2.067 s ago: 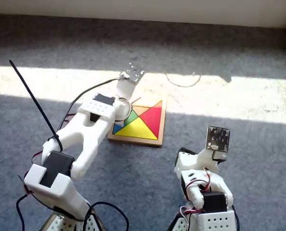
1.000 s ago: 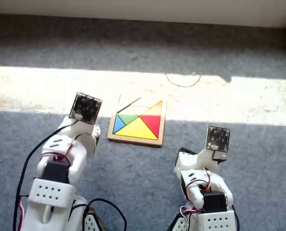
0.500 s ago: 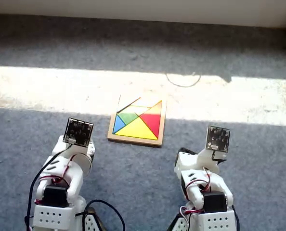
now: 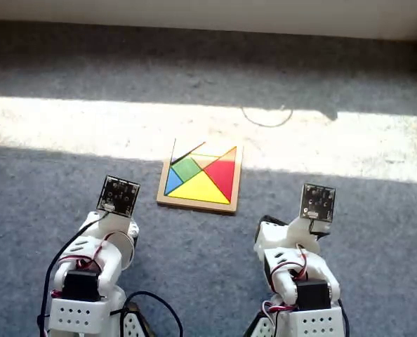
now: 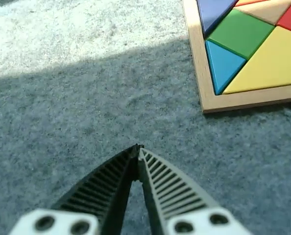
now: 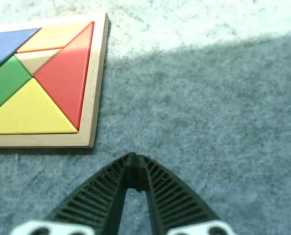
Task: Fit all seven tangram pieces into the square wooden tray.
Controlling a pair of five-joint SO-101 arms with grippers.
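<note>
Left gripper (image 5: 137,151), fingers pressed together and empty, hangs over grey carpet (image 5: 86,98) near the square wooden tray (image 5: 199,49); right gripper (image 6: 134,164), also closed, sits beyond the tray's other side. Six tangram pieces (image 4: 201,188) sit in the tray.

No text, label, number or sign can be read anywhere. The tangram pieces (image 4: 201,185) and wooden tray (image 4: 194,205) show plain surfaces.
</note>
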